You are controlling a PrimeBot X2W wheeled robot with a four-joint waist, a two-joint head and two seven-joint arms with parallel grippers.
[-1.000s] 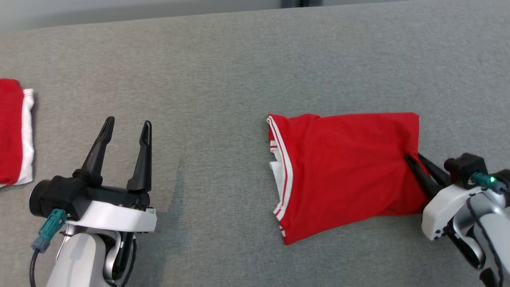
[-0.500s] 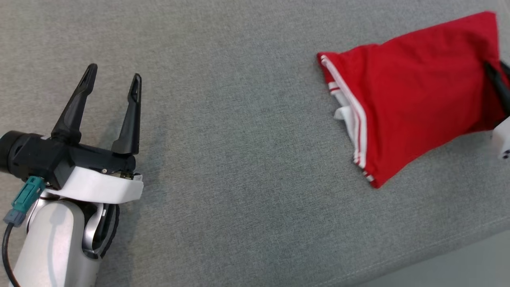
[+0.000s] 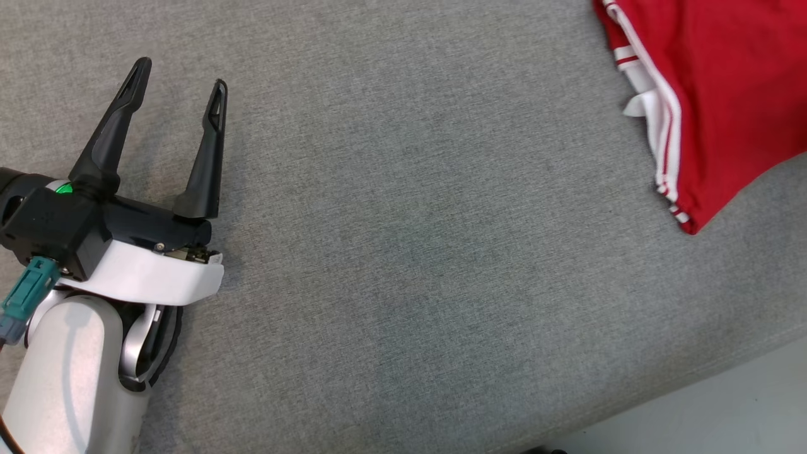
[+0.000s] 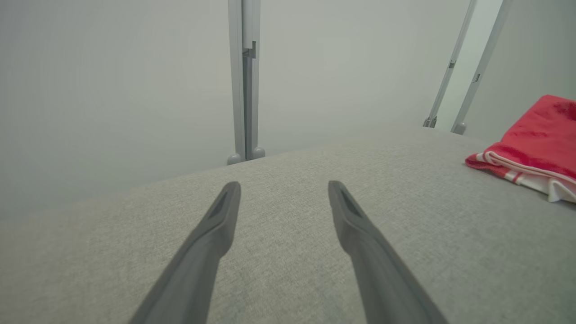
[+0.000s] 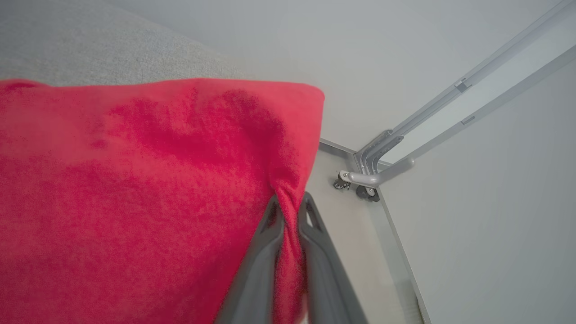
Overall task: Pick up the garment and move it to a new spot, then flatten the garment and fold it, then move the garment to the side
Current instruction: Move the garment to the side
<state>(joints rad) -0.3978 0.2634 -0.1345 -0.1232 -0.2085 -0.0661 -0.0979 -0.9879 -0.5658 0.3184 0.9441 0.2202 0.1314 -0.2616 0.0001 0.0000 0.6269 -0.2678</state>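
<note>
Your head view has swung over the last 1 second: the camera turned, so the folded red garment (image 3: 725,75) now sits at its upper right, resting on the grey counter (image 3: 403,252). That suggests the final move aside is under way. The right pincer (image 5: 291,202) is clenched on a bunched edge of the cloth. The left pincer (image 3: 181,74) hovers released, its 2 fingers spread, low over bare counter, well apart from the garment.

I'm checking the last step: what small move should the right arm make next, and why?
Probably open the right gripper and let go: the folded garment it pinches by one edge already lies far to the right on the grey table, close to its edge.
</note>
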